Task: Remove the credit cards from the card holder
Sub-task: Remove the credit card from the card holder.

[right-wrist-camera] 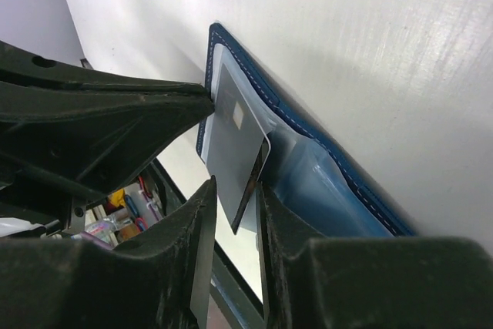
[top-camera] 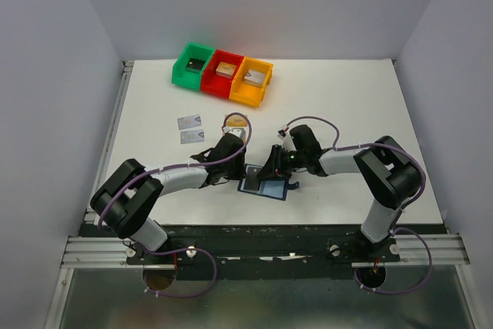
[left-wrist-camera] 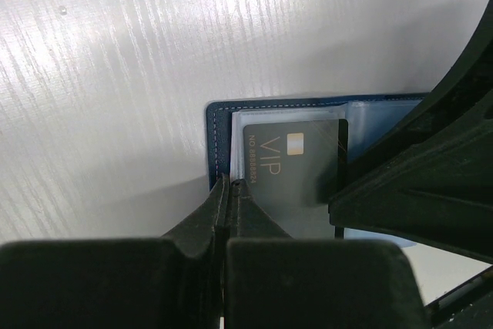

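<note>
card holder (top-camera: 263, 188) half hidden, top cam

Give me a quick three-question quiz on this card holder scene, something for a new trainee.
1. Multiple choice: what colour is the VIP card sitting in the card holder? A silver, B black, C tan-gold.
2. True or false: the left hand is open and clear of the card holder.
3. Fill in the blank: ___ silver cards lie loose on the table.

Key
1. B.
2. False: it is shut on the card holder's edge.
3. Two.
</note>
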Robot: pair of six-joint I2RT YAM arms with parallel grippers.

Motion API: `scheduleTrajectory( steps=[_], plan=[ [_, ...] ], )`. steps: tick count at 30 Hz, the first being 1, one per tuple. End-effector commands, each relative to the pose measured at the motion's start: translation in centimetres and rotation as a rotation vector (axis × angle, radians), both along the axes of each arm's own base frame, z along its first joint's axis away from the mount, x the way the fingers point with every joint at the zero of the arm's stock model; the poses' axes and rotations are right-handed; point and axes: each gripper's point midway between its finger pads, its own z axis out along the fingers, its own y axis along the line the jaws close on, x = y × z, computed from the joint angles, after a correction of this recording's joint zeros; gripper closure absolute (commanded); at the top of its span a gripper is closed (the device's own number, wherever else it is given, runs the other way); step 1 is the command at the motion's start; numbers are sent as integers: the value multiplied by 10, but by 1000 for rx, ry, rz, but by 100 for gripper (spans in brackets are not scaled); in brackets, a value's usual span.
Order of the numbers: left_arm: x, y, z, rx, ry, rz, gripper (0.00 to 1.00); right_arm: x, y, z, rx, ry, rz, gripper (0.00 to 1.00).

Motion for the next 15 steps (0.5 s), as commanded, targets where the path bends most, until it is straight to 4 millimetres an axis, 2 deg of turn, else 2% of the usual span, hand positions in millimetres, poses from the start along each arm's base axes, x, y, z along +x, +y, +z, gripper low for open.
scheduleTrajectory(
  steps=[1, 15],
  plan=[
    [-17, 6, -20, 17, 76, -8, 100, 0, 5, -2, 16, 23, 5, 65],
    [-22, 5, -22, 16, 84, -22, 100, 3, 17, 3, 101, 45, 2, 65]
  ],
)
